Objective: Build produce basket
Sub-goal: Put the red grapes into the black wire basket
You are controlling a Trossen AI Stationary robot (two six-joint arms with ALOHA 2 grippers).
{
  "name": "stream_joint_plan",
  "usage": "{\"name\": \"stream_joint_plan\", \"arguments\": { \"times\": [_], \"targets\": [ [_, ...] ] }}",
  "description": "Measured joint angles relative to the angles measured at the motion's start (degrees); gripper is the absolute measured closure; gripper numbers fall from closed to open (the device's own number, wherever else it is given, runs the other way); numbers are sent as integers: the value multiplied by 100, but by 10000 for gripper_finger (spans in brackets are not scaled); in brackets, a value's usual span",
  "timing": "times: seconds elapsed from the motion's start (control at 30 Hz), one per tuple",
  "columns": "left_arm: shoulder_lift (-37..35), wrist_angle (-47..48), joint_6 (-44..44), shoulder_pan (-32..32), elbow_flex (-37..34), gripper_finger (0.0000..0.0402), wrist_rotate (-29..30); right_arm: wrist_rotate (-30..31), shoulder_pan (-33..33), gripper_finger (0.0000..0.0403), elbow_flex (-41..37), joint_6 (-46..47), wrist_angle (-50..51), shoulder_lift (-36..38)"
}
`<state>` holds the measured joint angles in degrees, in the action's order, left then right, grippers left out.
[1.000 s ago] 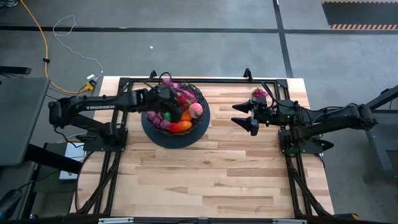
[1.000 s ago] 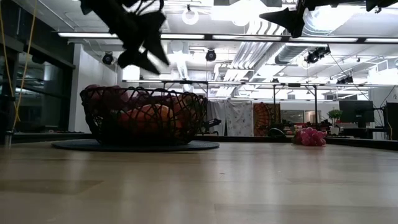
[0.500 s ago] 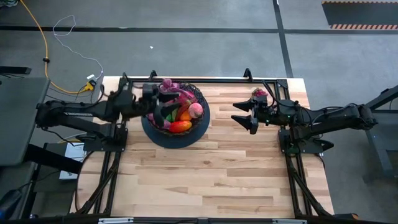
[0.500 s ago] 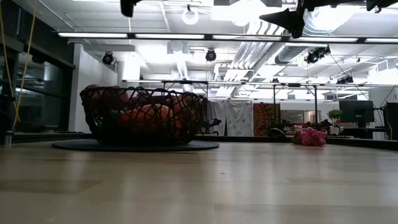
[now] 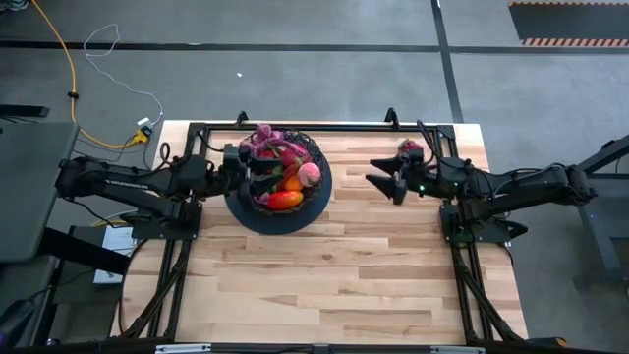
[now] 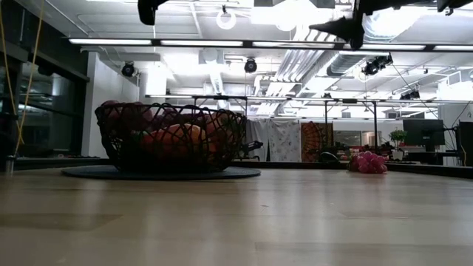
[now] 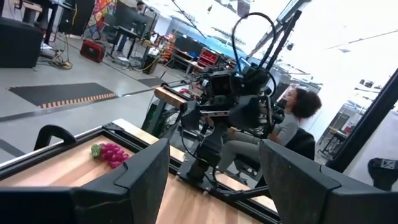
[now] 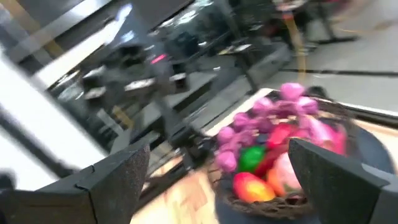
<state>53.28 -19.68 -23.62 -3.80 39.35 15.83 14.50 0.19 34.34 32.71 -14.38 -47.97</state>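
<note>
I judge the basket (image 5: 279, 185) nearly built, one grape bunch (image 5: 410, 148) left on the table (image 5: 324, 275); left gripper (image 5: 254, 176) and right gripper (image 5: 381, 179) both spread and empty.

basket (image 5: 278, 211): on the surface (image 5: 324, 285), in its far left part.
produce (image 5: 285, 175): heaped inside the basket.
grape bunch (image 5: 410, 148): alone on the surface, far right, well apart from the basket.
left gripper (image 5: 257, 175): raised, at the left rim of the basket.
right gripper (image 5: 385, 177): raised, between basket and grape bunch, near the bunch.
</note>
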Motion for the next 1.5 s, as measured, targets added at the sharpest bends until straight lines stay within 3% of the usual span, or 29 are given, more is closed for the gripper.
{"name": "stream_joint_plan", "arguments": {
  "times": [0.17, 0.4, 0.47, 0.57, 0.7, 0.9, 1.0, 1.2, 1.5],
  "targets": [
    [0, 7, 155, -1, 0, 165, 2, 462, -405, 29, 775, 436, 1197, -364],
    [0, 11, 125, -1, 0, 165, 20, 415, -1741, 29, 3038, 519, 5550, -1804],
    [0, 25, 123, -1, 0, 165, 20, 391, -2181, 29, 3422, 220, 6641, -2246],
    [0, 157, 74, 1, 0, 165, -74, 282, -2841, 29, 3567, 9, 7521, -2758],
    [0, 381, 64, 1, 0, 165, -117, -167, -3588, 29, 3249, -175, 7673, -3213],
    [0, 525, 65, 1, 0, 165, -127, 98, -4358, 29, 3041, -347, 7348, -3797],
    [0, 529, 64, 0, 0, 165, -127, 303, -4606, 29, 3041, -286, 7062, -4076],
    [0, 531, -548, -2, 0, 165, -321, 18, -4970, 29, 3041, -256, 6569, -4706],
    [0, 786, -420, -1, 0, 165, -328, -142, -5507, 29, 3041, -581, 6315, -5421]
  ]
}}
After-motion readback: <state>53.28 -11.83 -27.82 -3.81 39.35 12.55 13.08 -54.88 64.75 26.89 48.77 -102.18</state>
